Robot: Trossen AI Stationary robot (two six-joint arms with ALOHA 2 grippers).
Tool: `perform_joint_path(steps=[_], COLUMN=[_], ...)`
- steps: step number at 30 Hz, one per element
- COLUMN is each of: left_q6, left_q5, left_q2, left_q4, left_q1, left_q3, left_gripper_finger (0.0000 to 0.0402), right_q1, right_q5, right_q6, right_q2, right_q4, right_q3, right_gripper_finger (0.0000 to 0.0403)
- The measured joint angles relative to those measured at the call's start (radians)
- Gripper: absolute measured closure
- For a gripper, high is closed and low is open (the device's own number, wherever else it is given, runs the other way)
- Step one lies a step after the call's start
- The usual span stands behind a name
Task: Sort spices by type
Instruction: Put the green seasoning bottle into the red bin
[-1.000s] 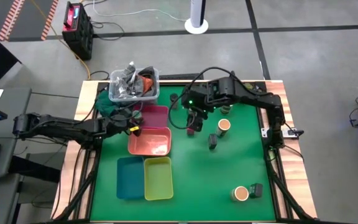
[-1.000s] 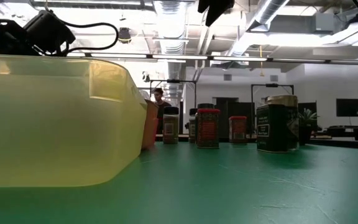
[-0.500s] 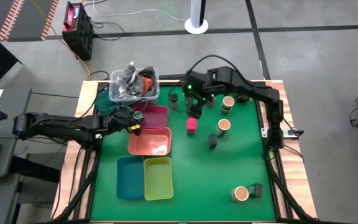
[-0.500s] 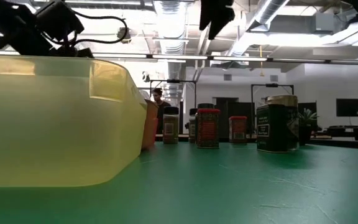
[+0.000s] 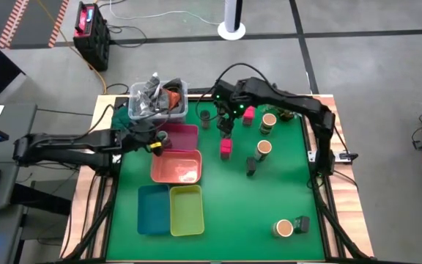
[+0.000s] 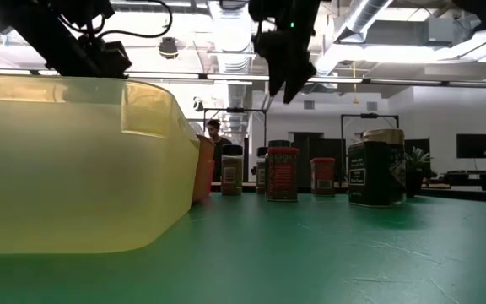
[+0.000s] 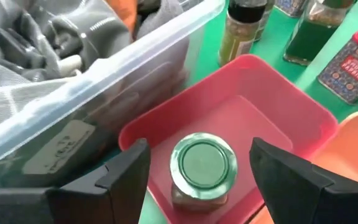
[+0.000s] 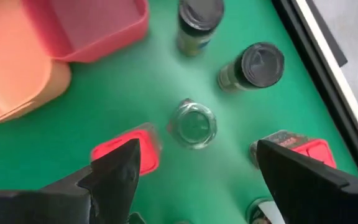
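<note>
Green-lidded jar stands upright in the pink tray, directly below the left gripper, whose fingers stand wide on either side, holding nothing. Right gripper hovers wide and empty above a clear-lidded jar on the green surface, a magenta box just beside it.

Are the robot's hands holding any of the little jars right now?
No, nothing is held. The left gripper hangs open over the green-lidded jar in the pink tray. The right gripper is open above the jars.
</note>
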Motion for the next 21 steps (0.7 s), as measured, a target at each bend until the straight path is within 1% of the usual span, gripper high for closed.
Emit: perform_joint_path(steps=[9,15,19,21], left_q6=[-0.022,-0.007,-0.001,0.000], left_q5=[0.003,0.050,0.053,0.053], left_q2=[-0.027,-0.024,-0.025,-0.025], left_q4=[-0.125,-0.149,-0.154,-0.156], left_q1=[-0.003,-0.004,-0.004,-0.004], left_q3=[0.129,0.220,0.271,0.290], left_gripper_finger=[0.0139,0.0139,0.0139,0.0139], right_q1=[-0.032,-0.037,-0.037,-0.035], right_q5=[0.000,-0.008,-0.008,-0.008], right_q6=[0.068,0.084,0.086,0.086], right_q2=[0.000,-0.001,0.000,0.000], right_q4=[0.119,0.210,0.226,0.260], right_q3=[-0.133,-0.215,-0.258,-0.270], right_gripper_finger=[0.0058,0.0058,0.0058,0.0058])
